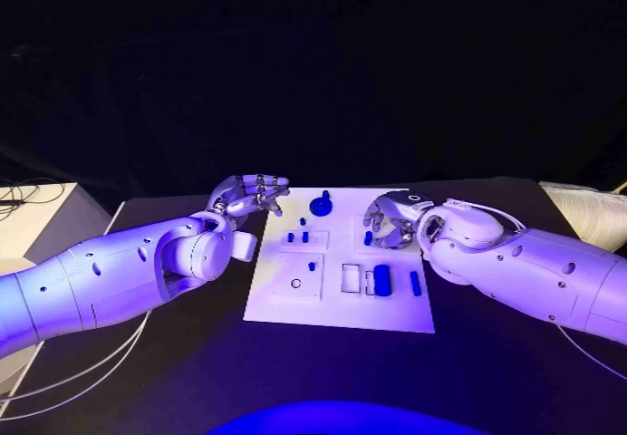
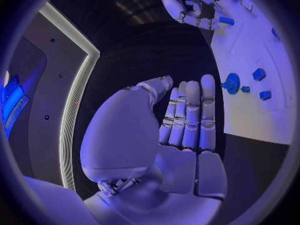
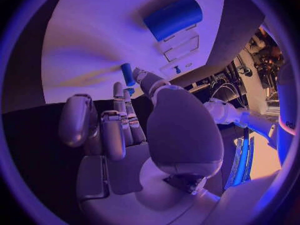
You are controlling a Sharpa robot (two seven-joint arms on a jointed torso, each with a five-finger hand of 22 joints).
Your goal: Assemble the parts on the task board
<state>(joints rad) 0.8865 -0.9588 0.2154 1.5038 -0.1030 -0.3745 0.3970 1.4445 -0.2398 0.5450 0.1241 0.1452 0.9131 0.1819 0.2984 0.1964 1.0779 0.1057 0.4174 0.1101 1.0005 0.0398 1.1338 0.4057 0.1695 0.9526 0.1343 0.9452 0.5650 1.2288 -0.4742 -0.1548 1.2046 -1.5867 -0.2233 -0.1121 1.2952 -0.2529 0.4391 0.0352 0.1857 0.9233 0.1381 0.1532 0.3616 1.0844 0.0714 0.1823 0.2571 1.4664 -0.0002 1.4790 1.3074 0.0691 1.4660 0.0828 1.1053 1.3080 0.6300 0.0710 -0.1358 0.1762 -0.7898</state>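
The white task board [image 1: 337, 304] lies in the middle of the black table. A round blue part [image 1: 320, 206] sits near its far edge, with small blue pieces [image 1: 298, 237] below it and an oblong blue part [image 1: 381, 278] in a slot. My left hand [image 1: 248, 195] hovers at the board's far left corner, fingers straight and side by side [image 2: 187, 115], holding nothing. My right hand [image 1: 392, 222] is over the board's right side. Its thumb and a finger are open near a small blue peg [image 3: 127, 74], seen beside the fingers [image 1: 369, 237].
A thin blue bar [image 1: 416, 284] lies near the board's right edge. A white box [image 1: 33, 217] stands at the table's left edge and a pale object [image 1: 588, 213] at the right edge. Black table surrounds the board.
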